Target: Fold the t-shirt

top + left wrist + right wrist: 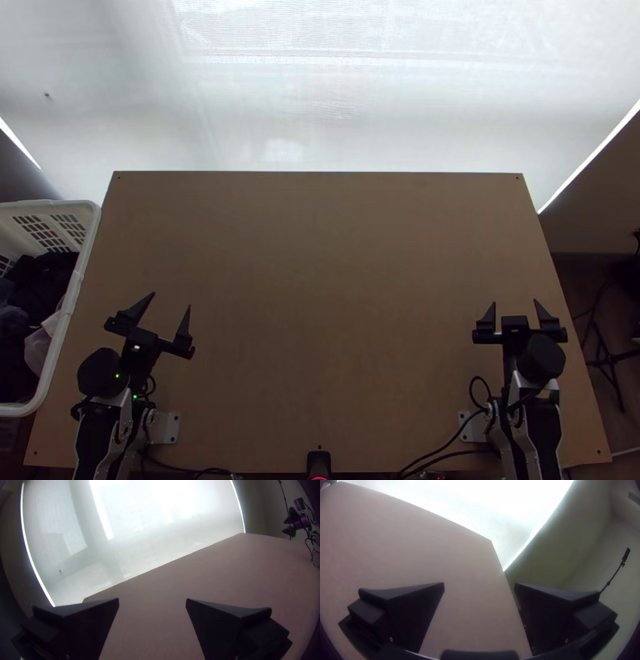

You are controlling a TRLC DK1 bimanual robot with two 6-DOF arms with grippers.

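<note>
Left gripper [171,300] and right gripper [514,302] hang open over the wooden table's [344,264] near side; dark cloth [50,280] lies in a white basket [77,274], left.

Light glows through a pale window shade [336,104] beyond the far edge of our wooden tabletop [336,264], with bright slivers [588,158] along the shade's left and right sides. To the right, we see a plain wall [596,212], a dark floor [578,280] and a slim black pole [614,576].
</note>
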